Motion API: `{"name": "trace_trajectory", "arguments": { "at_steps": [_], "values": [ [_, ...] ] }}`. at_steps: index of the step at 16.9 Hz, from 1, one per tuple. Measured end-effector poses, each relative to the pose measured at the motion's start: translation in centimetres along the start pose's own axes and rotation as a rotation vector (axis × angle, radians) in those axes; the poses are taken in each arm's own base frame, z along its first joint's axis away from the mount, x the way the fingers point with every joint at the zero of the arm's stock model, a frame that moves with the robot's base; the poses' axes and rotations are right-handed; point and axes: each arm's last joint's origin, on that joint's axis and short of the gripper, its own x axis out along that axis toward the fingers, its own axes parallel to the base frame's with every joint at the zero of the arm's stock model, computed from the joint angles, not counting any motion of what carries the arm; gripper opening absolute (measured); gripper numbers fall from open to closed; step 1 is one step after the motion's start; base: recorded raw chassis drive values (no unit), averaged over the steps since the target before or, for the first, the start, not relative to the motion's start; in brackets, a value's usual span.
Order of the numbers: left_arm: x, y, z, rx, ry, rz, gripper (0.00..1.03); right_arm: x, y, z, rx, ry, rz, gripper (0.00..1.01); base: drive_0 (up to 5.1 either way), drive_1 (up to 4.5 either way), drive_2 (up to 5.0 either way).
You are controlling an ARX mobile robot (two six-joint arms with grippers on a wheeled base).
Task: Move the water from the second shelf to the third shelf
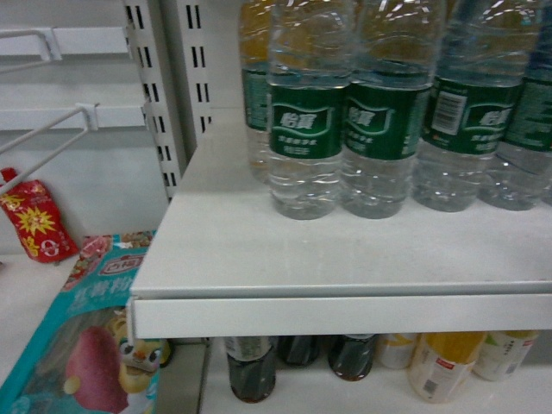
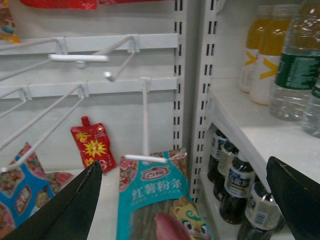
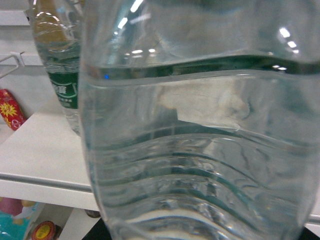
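A: What sits closest to the cameras?

B: In the right wrist view a clear ribbed water bottle (image 3: 200, 150) fills nearly the whole picture, pressed up against the lens. Only the dark fingertips of the right gripper show, at the bottom on both sides of the bottle, so I cannot tell whether it grips the bottle or not.

A: And the left side?

B: The left gripper (image 2: 185, 200) hangs with its two dark fingers (image 2: 70, 210) spread wide apart, nothing between them. Just beyond lies a teal snack bag (image 2: 155, 200) on the lower left surface, and a small red pouch (image 2: 93, 147) leans near the back wall under white wire hooks (image 2: 80, 58).

A: Where is the water in the head view?

B: A row of green-labelled water bottles (image 1: 304, 121) stands upright on the white shelf (image 1: 345, 259), set back from its front edge, touching one another side by side.

A: Below that?

B: Dark drink bottles (image 1: 252, 366) and pale yellow bottles (image 1: 444, 362) stand on the shelf underneath.

A: Farthest back?

B: In the left wrist view, orange juice bottles (image 2: 265, 55) stand at the rear of the white shelf, behind the water.
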Motion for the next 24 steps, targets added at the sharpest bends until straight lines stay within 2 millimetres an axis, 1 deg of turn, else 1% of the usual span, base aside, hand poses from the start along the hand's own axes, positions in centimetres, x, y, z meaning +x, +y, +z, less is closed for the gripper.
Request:
{"name": "trace_trajectory", "arguments": {
  "at_steps": [4, 6, 10, 13, 14, 15, 17, 19, 22, 24],
  "values": [
    [0.0, 0.0, 0.0, 0.000, -0.001, 0.002, 0.98, 0.0, 0.2, 0.0, -0.001, 0.001, 0.026, 0.40, -4.9, 2.53, 2.5],
    [0.0, 0.0, 0.0, 0.000, 0.001, 0.003, 0.98, 0.0, 0.1, 0.0, -0.001, 0.000, 0.010, 0.40, -4.9, 2.53, 2.5],
    [0.0, 0.0, 0.0, 0.000, 0.000, 0.001, 0.98, 0.0, 0.1, 0.0, -0.001, 0.002, 0.009, 0.40, 0.0, 0.00, 0.0],
    [0.0, 0.0, 0.0, 0.000, 0.000, 0.001, 0.98, 0.6, -0.2, 0.3, 0.069, -0.139, -0.130, 0.40, 0.0, 0.00, 0.0],
    [0.0, 0.0, 0.0, 0.000, 0.000, 0.002, 0.98, 1.2, -0.7, 0.9, 0.089, -0.173, -0.177, 0.40, 0.0, 0.00, 0.0],
    [0.0, 0.0, 0.0, 0.000, 0.000, 0.001, 0.98, 1.7, -0.9, 1.2, 0.093, -0.179, -0.189, 0.40, 0.0, 0.00, 0.0],
    [0.0, 0.0, 0.0, 0.000, 0.000, 0.001, 0.98, 3.2, -1.0, 1.4, 0.099, -0.155, -0.176, 0.40, 0.0, 0.00, 0.0],
    [0.0, 0.0, 0.0, 0.000, 0.000, 0.001, 0.98, 4.6, -0.8, 1.2, 0.102, -0.111, -0.145, 0.40, 0.0, 0.00, 0.0],
    [0.0, 0.0, 0.0, 0.000, 0.000, 0.001, 0.98, 6.3, -0.8, 0.4, 0.112, -0.035, -0.138, 0.40, 0.0, 0.00, 0.0],
    [0.0, 0.0, 0.0, 0.000, 0.000, 0.001, 0.98, 7.2, -0.9, 0.2, 0.123, -0.008, -0.140, 0.40, 0.0, 0.00, 0.0]
  ]
}}
